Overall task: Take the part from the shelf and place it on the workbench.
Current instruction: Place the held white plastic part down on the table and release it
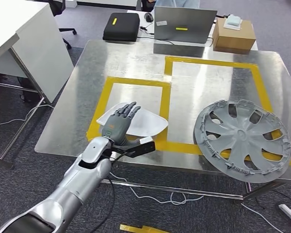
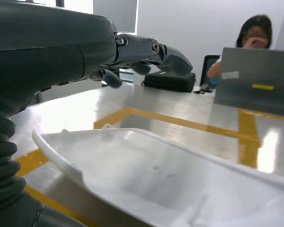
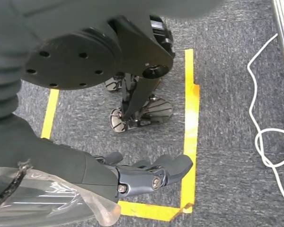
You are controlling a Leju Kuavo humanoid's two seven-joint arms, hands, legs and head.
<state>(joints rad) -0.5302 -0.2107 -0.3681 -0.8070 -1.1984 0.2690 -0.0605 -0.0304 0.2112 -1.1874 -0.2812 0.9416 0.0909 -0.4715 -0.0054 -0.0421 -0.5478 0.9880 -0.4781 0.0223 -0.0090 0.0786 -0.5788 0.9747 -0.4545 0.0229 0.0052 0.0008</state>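
A white curved plastic part (image 1: 144, 122) lies on the steel workbench (image 1: 82, 77) inside the left yellow-taped square. My left hand (image 1: 119, 122) hovers over its near left end, fingers spread flat and holding nothing. The left wrist view shows the white part (image 2: 162, 179) close below the outstretched fingers (image 2: 151, 51), with a gap between them. My right hand (image 3: 147, 176) hangs beside my body above the carpet, fingers loosely extended and empty.
A grey wheel cover (image 1: 243, 139) lies on the bench's right side, overhanging the front edge. At the far edge stand a laptop (image 1: 183, 24), a black case (image 1: 121, 26) and a cardboard box (image 1: 234, 35). A person (image 2: 253, 35) sits behind the laptop. A white desk (image 1: 26, 39) stands to the left.
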